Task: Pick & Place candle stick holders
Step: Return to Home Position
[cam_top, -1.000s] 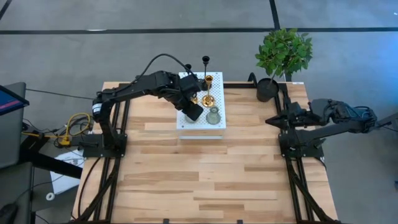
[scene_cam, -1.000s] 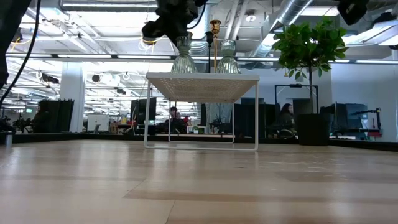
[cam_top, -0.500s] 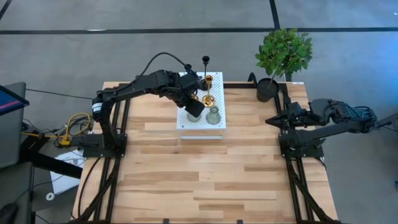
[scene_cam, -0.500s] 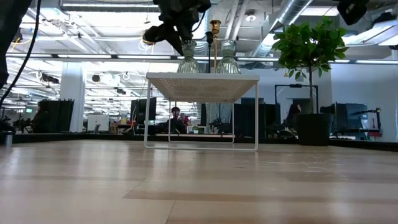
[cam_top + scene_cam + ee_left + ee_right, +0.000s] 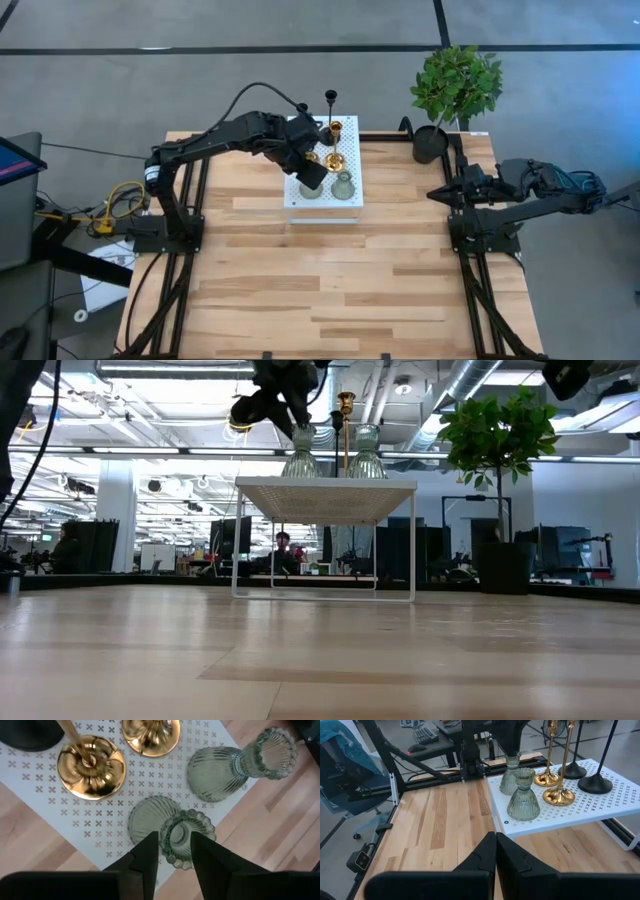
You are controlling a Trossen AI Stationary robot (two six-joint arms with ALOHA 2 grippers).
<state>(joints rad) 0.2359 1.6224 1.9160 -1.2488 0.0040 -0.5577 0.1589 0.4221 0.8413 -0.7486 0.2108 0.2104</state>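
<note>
A white perforated stand (image 5: 340,200) at the table's far middle carries the candle stick holders: two black ones (image 5: 598,782), two gold ones (image 5: 91,766) and two ribbed grey-green ones, all upright on their bases. My left gripper (image 5: 175,840) hangs open over the stand's near left corner, slanting down. Its fingers stand on either side of the top cup of one grey-green holder (image 5: 150,820). The other grey-green holder (image 5: 235,767) stands beside it. My right gripper (image 5: 495,840) waits shut at the table's right side (image 5: 437,193), clear of everything. My left gripper's open fingers (image 5: 147,852) flank the scalloped top cup (image 5: 186,831) of the grey-green holder from above, slanting down. I cannot tell whether they touch it. The holder stands upright with its base on the stand.
A black pot with a green plant (image 5: 430,143) stands at the far right corner. The stand is raised on thin legs (image 5: 412,545). Bare wooden tabletop (image 5: 330,280) lies in front of the stand.
My left gripper has opened at the top of the grey-green holder and let it go. The arm has barely moved. The holder stands on the stand's near left corner, shifted slightly toward the other grey-green holder.
</note>
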